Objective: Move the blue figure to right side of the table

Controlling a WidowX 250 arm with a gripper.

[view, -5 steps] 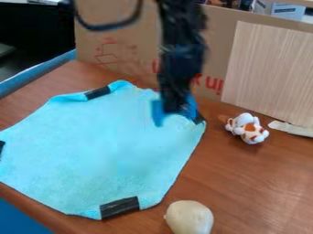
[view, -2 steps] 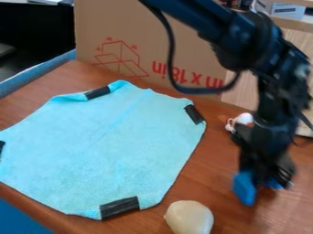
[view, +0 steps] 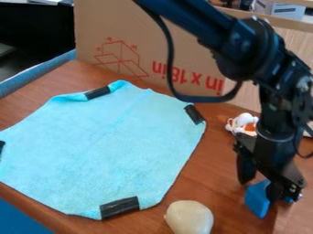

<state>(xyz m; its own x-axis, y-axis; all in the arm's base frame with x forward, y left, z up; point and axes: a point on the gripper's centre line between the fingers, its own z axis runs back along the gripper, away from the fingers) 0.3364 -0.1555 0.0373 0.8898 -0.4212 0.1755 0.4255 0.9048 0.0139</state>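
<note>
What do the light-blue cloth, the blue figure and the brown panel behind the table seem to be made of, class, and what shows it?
Cloth: soft, matte fabric, perhaps microfibre or terry; its surface looks fuzzy.
Blue figure: possibly plastic or foam; its smooth, evenly coloured face leaves that open.
Panel: matte cardboard, most likely; it is flat and brown, with a red box drawing.

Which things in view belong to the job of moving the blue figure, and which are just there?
For the job:
- small blue plastic-looking figure
- black robot tool
- brown wooden table

Just there:
- light-blue cloth
- beige rounded object
- white-and-orange toy
- brown cardboard
</note>
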